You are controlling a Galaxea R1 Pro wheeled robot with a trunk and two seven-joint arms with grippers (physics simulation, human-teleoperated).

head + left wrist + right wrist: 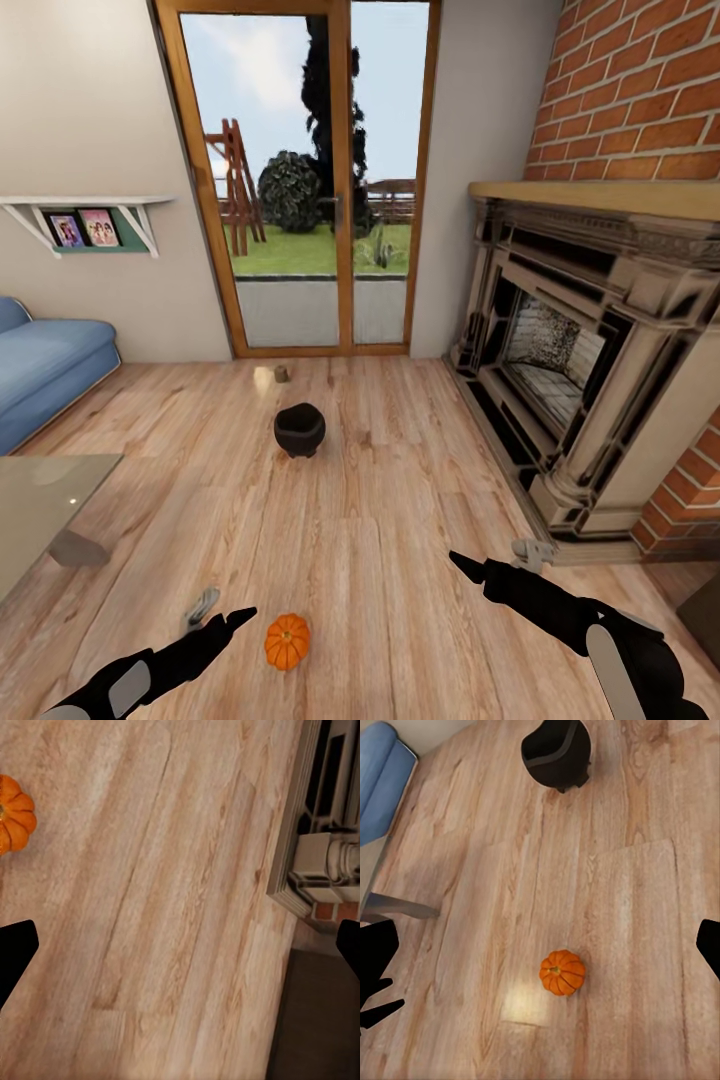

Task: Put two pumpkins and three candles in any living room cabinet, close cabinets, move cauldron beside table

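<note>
Pumpkin: a small orange ribbed pumpkin (287,641) with a short stem sits on the pale wood plank floor (400,560), on the near side of the cauldron and well apart from it; it also shows in the right wrist view (562,972) and at the frame edge in the left wrist view (13,813).
Cauldron: the round black wide-mouthed cauldron (299,430) stands upright on the floor, in open floor between the door and the pumpkin.
Candles: two small pale stubs (272,375) lie just beyond the cauldron, toward the glass door (300,180); likely candles, too small to be sure.
Table: a corner of the glossy grey glass-topped table (45,500) lies to the left of the cauldron, well apart from it.
Fireplace: the ornate grey fireplace (580,350) stands to the right of the cauldron.
Left gripper: the left gripper (225,620) hovers near the pumpkin, fingers spread wide, holding nothing.
Right gripper: the right gripper (475,572) hangs over the floor to the pumpkin's right, fingers wide apart and empty.
Handling: the pumpkin is probably light, rigid and smooth-skinned, and its rounded body may roll; a hold across the widest ribbed flanks looks safest, not the stem.
Writing: none readable; the framed pictures (84,229) on the wall shelf left of the door are too small to make out.
</note>
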